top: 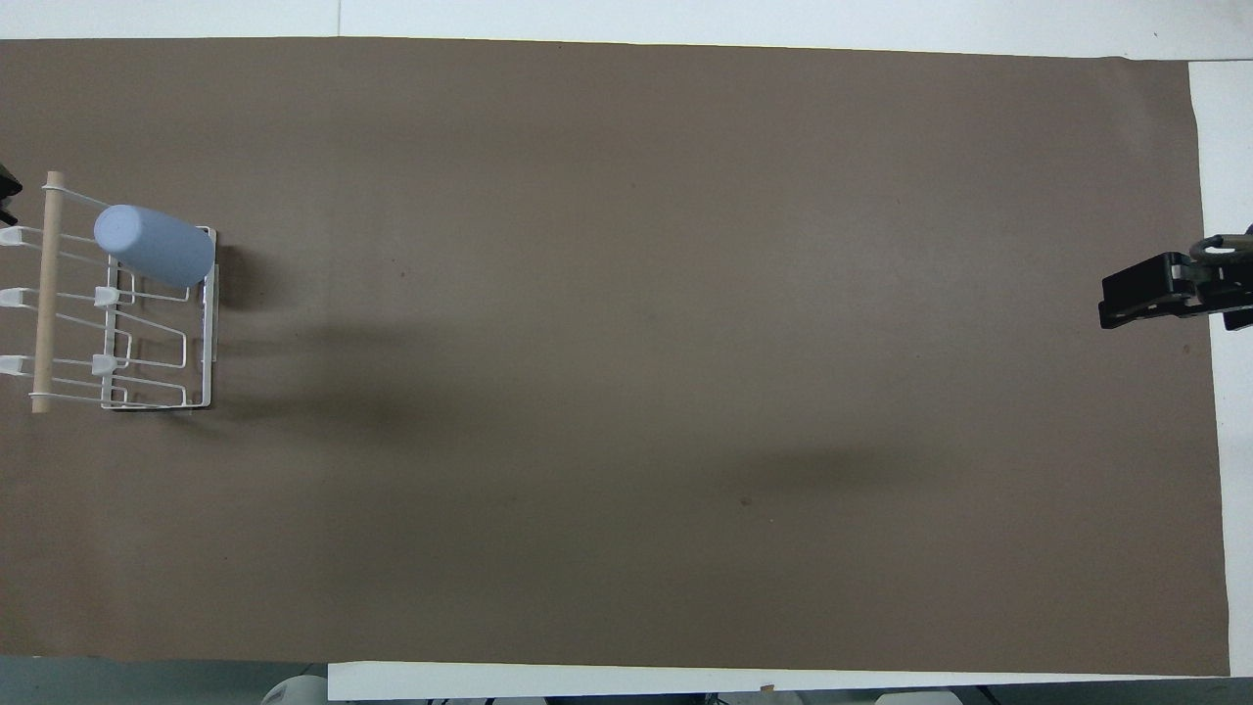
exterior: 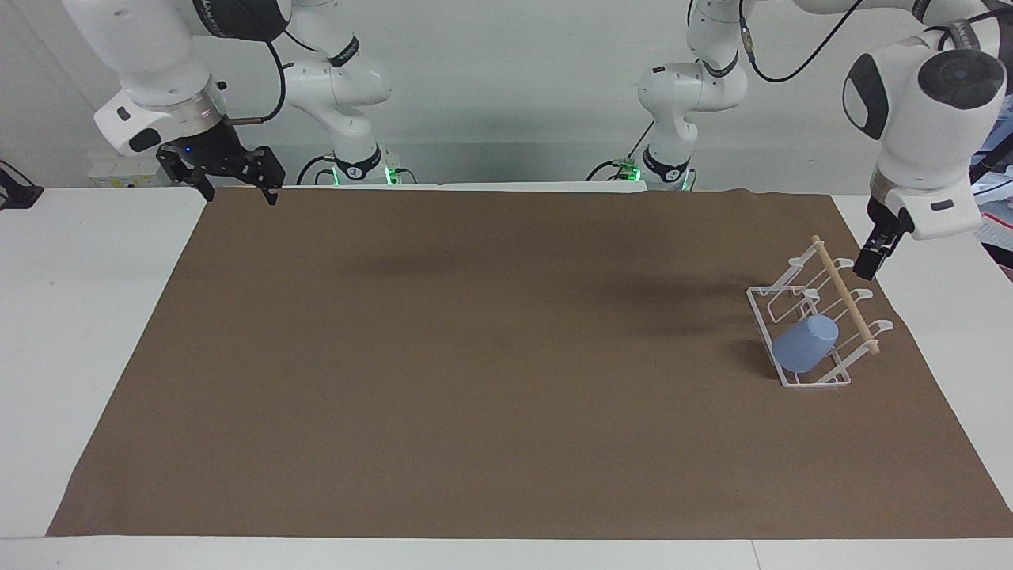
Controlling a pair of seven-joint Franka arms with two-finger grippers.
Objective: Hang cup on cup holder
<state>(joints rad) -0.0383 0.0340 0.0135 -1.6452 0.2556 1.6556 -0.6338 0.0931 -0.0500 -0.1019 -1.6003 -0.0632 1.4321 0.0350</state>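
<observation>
The light-blue cup (exterior: pixel 806 344) sits upside down and tilted on a prong of the white wire cup holder (exterior: pixel 847 297), at the holder's end farthest from the robots. The overhead view shows the cup (top: pixel 152 247) over the holder (top: pixel 208 323) too. My left gripper (exterior: pixel 866 267) is raised beside the nearer end of the wooden dowel, apart from the holder and the cup, and holds nothing. Only a dark sliver of the left gripper (top: pixel 4 191) shows in the overhead view. My right gripper (exterior: pixel 240 194) waits open and empty over the mat's edge at the right arm's end (top: pixel 1145 292).
A brown mat (exterior: pixel 475 356) covers most of the white table (exterior: pixel 79 317). The holder stands near the mat's edge at the left arm's end.
</observation>
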